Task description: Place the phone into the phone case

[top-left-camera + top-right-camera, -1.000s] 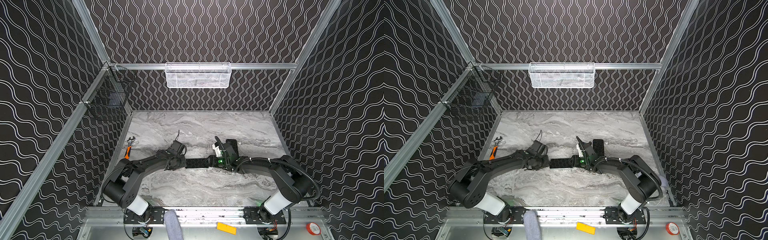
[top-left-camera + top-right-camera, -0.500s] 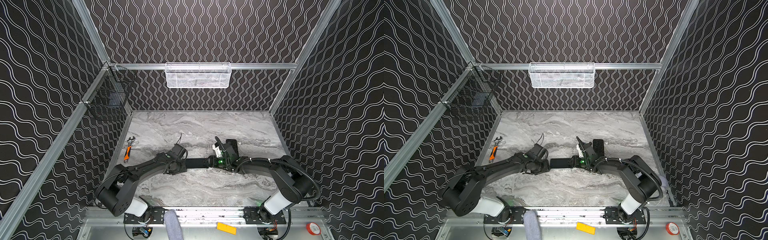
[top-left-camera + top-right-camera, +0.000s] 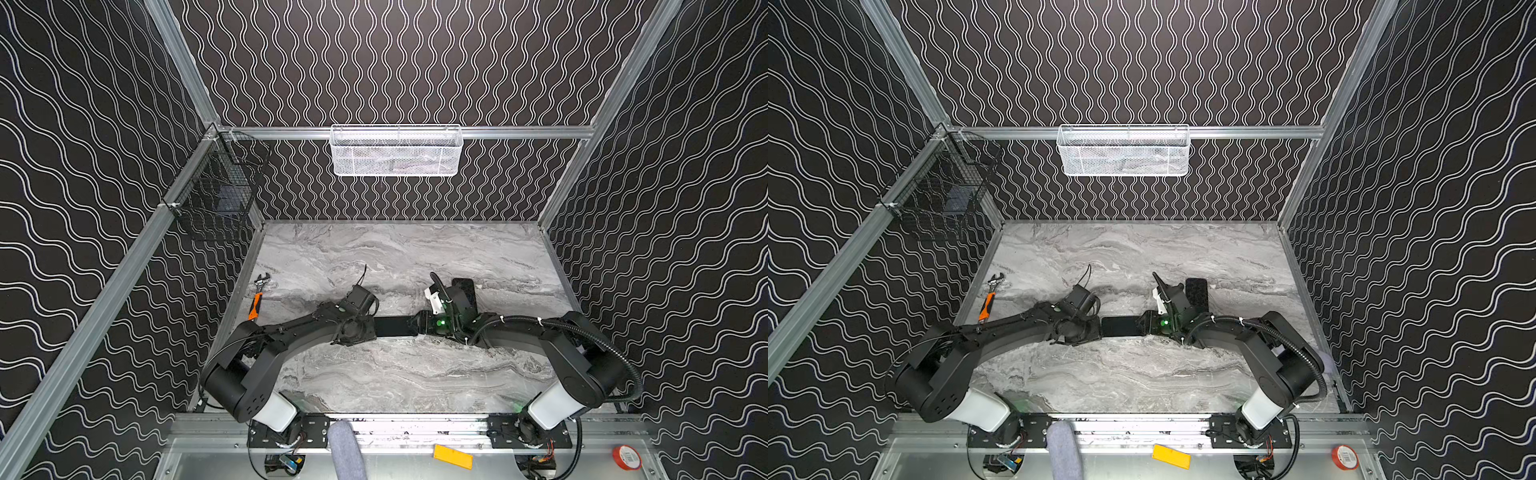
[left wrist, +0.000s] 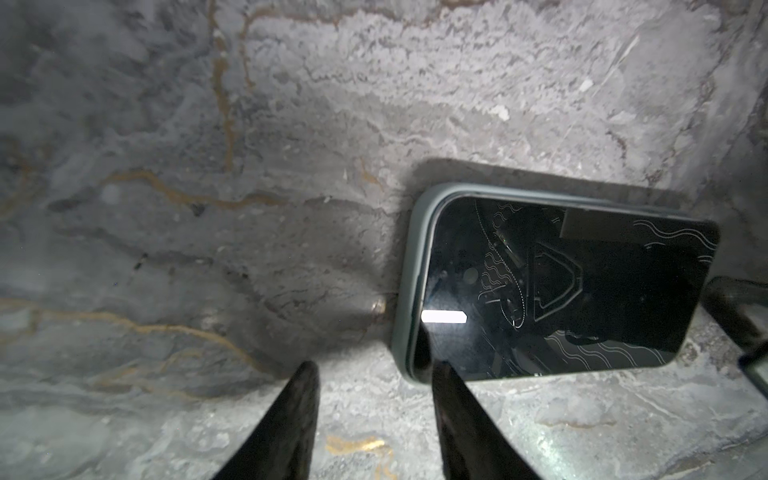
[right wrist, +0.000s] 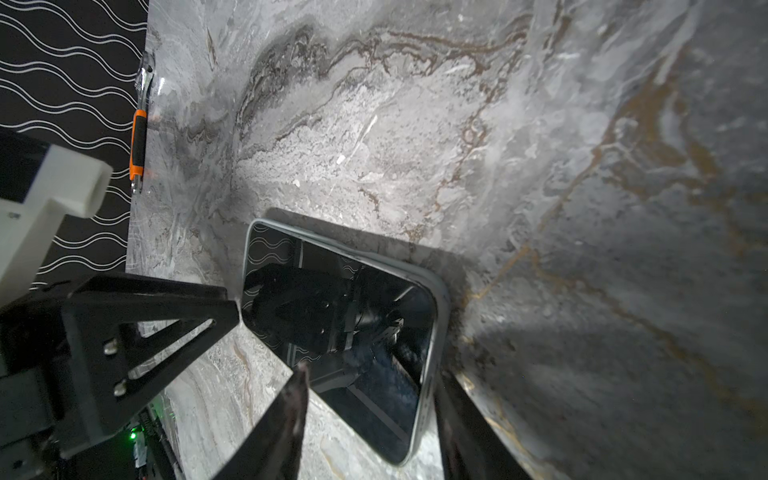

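One black wire basket (image 3: pixel 216 203) hangs on the left wall with a dark block inside. Below it, one wrench (image 3: pixel 257 299) with an orange handle lies along the left edge of the marble table (image 3: pixel 395 374), just beside the wall.

The left gripper (image 4: pixel 374 370) sits at the left end of the phone case (image 4: pixel 405 282). Its two fingers are partly apart with only bare marble between them, so it grips nothing. One fingertip (image 4: pixel 440 372) is at a corner of the case.

The one phone (image 4: pixel 561 286) lies screen up at mid table, long axis left to right, inside the grey-green case. The case rim shows round the left end and along one long side. At the right end I cannot tell whether the phone is seated.

One white mesh basket (image 3: pixel 397 151) hangs on the back wall above.

The right gripper (image 5: pixel 374 376) stands at the phone's right end, fingers partly apart astride a corner of the phone. Whether they clamp it I cannot tell. Just behind its wrist lies one flat black slab (image 3: pixel 466 286).

Far right, below the front rail, one red tape roll (image 3: pixel 626 457) carries a barcode label, too small to read.

Bare marble spreads wide behind the phone and in front of it. Both side edges of the table are well apart from it.
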Controlling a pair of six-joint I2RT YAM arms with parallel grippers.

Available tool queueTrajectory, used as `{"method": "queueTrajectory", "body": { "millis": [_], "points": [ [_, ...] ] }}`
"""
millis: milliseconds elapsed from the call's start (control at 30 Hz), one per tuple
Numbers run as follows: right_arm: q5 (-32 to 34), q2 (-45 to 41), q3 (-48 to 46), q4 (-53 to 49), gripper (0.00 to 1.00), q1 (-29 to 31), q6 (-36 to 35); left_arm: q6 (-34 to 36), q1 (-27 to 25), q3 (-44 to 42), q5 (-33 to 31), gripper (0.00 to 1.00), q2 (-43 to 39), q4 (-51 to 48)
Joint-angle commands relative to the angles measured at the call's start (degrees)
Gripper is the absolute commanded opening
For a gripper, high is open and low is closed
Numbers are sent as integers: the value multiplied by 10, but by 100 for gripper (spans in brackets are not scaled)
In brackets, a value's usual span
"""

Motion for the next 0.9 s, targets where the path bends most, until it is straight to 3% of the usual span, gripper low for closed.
{"method": "queueTrajectory", "body": {
  "millis": [0, 467, 767, 867],
  "points": [
    [0, 2, 8, 7, 51, 0, -3, 5, 1, 6, -13, 49, 10, 6],
    [-2, 7, 18, 2, 51, 0, -5, 6, 25, 51, -27, 46, 76, 38],
    [-1, 8, 22, 0, 51, 1, -6, 4, 34, 34, -31, 22, 96, 45],
    [0, 9, 25, -4, 51, 1, -7, 1, 35, 26, -28, 19, 93, 45]
  ]
}}
